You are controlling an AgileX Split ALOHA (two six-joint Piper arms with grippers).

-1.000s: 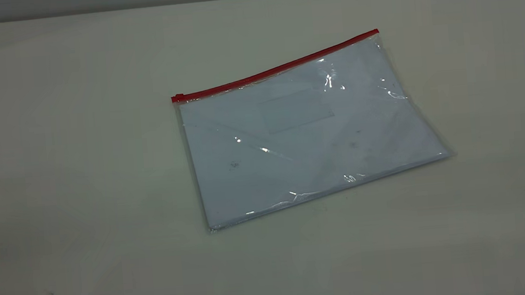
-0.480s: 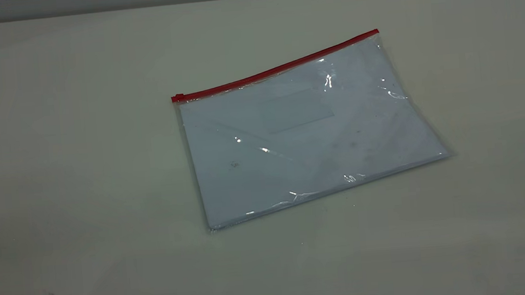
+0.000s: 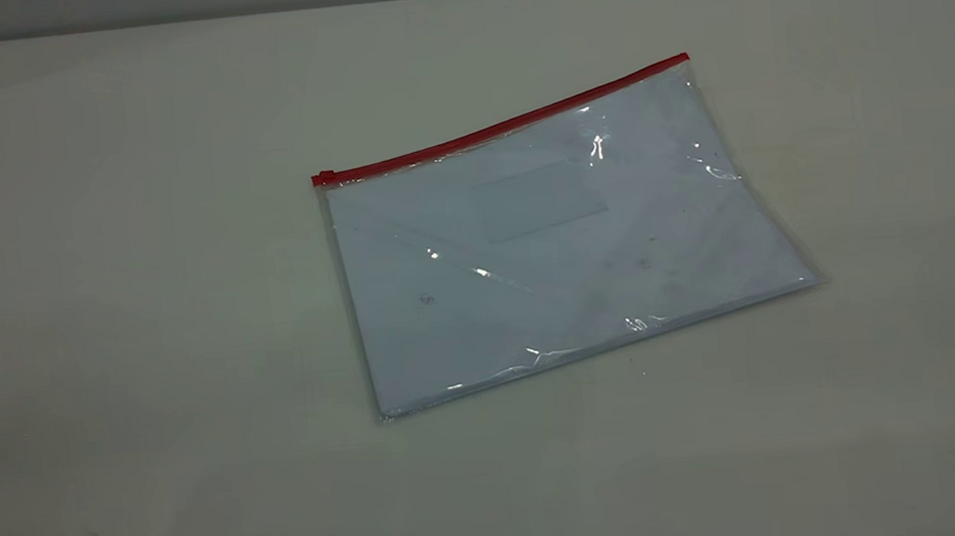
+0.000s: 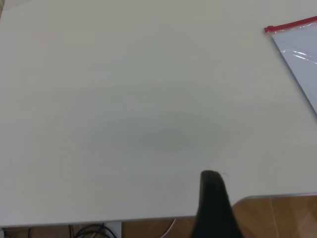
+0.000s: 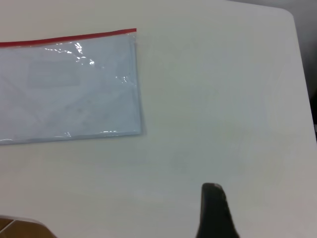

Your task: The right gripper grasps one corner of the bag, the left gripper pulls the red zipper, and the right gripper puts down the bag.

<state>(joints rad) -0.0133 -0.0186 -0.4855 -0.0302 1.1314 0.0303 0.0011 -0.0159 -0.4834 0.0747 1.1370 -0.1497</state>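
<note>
Clear plastic, the bag [image 3: 560, 236] lies flat on the surface [image 3: 150, 328], red zipper [image 3: 501, 128] untouched. My left gripper [image 4: 214, 206] and right gripper [image 5: 214, 210] hover well apart from it; I cannot tell whether either is closed.

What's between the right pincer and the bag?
Nothing: only bare table lies between the right pincer and the bag, as the right wrist view shows.

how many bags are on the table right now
1: the bag lies flat near the middle of the table, red zipper along its far edge. No other bag shows in any view.
</note>
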